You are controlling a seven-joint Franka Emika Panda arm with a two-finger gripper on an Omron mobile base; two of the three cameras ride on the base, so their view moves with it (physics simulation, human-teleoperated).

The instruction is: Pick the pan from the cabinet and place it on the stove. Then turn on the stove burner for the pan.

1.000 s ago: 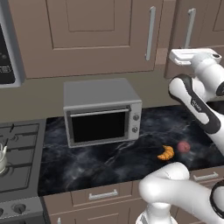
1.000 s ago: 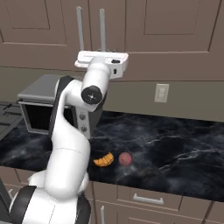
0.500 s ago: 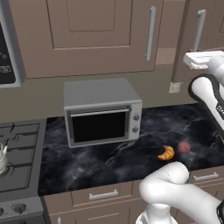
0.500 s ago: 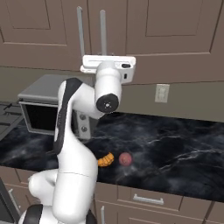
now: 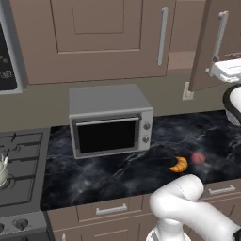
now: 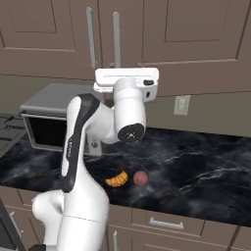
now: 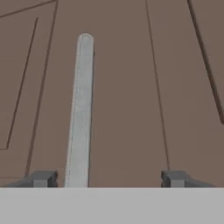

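Observation:
The brown cabinet door (image 5: 207, 52) at the right stands ajar, swung out from the wall. In the hand view its silver bar handle (image 7: 81, 109) runs upright between my fingertips, closer to the left fingertip (image 7: 41, 178). My gripper (image 7: 108, 178) is open and holds nothing. The white hand (image 5: 227, 69) hovers just below the handle (image 5: 219, 35), and from the other side the same hand (image 6: 126, 81) sits in front of the two bar handles (image 6: 116, 34). The pan is hidden. The stove (image 5: 19, 160) lies at the far left.
A silver toaster oven (image 5: 109, 120) stands on the dark marble counter (image 5: 117, 176). A croissant (image 5: 179, 164) and a small red ball (image 5: 198, 157) lie near the counter's front. A white kettle (image 5: 2, 172) sits on the stove. Drawers (image 5: 110, 209) run below.
The jaws have opened and let go of the bar handle. The cabinet door has swung further out, and my hand has moved right with it in the left base view.

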